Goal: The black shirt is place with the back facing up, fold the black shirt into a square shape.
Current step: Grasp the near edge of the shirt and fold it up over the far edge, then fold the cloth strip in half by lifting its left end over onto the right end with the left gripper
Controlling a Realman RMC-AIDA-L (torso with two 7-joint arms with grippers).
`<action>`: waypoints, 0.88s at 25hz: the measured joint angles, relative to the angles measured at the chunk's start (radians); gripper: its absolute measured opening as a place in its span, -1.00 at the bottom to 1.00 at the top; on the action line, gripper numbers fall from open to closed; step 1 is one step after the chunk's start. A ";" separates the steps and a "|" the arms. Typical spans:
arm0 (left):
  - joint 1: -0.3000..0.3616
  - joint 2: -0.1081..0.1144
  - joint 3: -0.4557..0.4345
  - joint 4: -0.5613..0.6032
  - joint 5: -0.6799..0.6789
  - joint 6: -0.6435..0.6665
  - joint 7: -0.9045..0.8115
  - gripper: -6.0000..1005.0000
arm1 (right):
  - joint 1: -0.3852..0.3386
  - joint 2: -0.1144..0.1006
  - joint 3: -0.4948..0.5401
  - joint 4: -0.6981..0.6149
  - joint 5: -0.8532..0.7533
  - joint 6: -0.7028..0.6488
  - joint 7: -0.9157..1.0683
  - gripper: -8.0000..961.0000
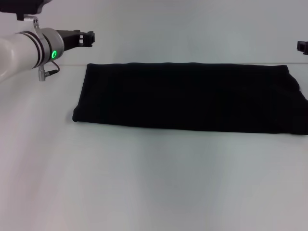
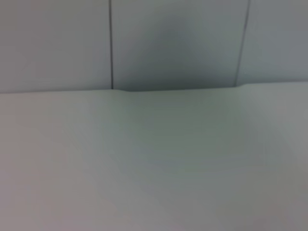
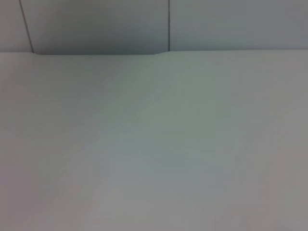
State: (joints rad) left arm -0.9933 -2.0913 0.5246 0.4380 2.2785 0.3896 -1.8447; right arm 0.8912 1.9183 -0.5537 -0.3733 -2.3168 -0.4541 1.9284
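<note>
My left pincer (image 1: pixel 89 37) hovers beyond the black shirt's (image 1: pixel 187 96) left end; I cannot tell its opening. The shirt lies as a long band across the table (image 1: pixel 144 183). My right pincer (image 1: pixel 302 46) barely shows. Pinching one layer could unravel the fold.

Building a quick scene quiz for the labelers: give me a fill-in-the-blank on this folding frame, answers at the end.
1. The black shirt lies flat as a long strip, so it is not yet folded into a ____.
2. The left claw is past the shirt's far-left corner and holds ____.
3. The colour of the table is ____.
4. The right claw shows only at the head view's far-____ edge.

Missing words: square; nothing; white; right
</note>
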 joint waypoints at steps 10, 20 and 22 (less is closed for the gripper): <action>0.077 0.017 -0.002 0.087 -0.048 0.291 -0.038 0.19 | -0.042 -0.074 0.000 -0.035 -0.005 -0.255 0.131 0.47; 0.259 0.014 0.001 0.296 -0.038 0.780 -0.080 0.35 | -0.190 -0.094 0.030 -0.205 0.002 -0.687 0.278 0.49; 0.291 0.010 0.000 0.319 -0.033 0.794 -0.086 0.35 | -0.206 -0.094 0.055 -0.209 0.003 -0.720 0.275 0.48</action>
State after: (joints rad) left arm -0.7022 -2.0817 0.5250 0.7567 2.2458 1.1832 -1.9311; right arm 0.6848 1.8242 -0.4985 -0.5827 -2.3137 -1.1740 2.2032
